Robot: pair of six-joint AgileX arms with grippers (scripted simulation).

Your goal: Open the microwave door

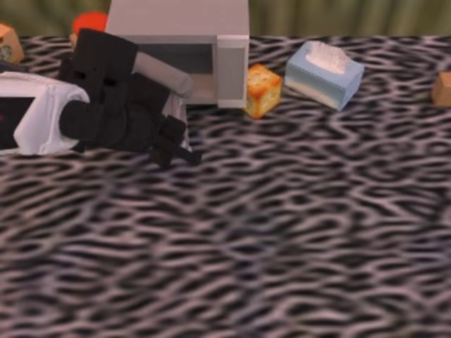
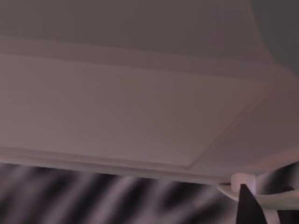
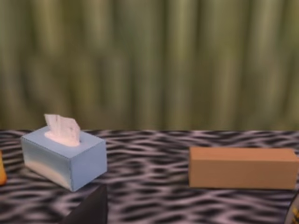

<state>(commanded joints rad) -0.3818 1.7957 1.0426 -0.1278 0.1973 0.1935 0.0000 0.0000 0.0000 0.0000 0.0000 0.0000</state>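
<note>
The microwave (image 1: 180, 28) sits at the far side of the surface (image 1: 282, 232), left of the middle. Its long side runs left to right, and its front faces the near side. The plain control strip (image 1: 232, 70) is at the right end of the front. The microwave door (image 1: 163, 72) has swung out from the front toward the near left, so the dark inside shows. From the left wrist view, the door (image 2: 121, 107) fills most of the picture, very close.

The left arm reaches in from the left, and its hand (image 1: 176, 146) is at the door's outer edge. I cannot tell if its fingers are spread or pressed together.

The right arm's hand is not seen from above.

An orange cube (image 1: 263, 89) sits just right of the microwave. A pale blue tissue box (image 1: 324, 74) is a bit farther right. A brown box (image 3: 243, 167) lies farther right again.
</note>
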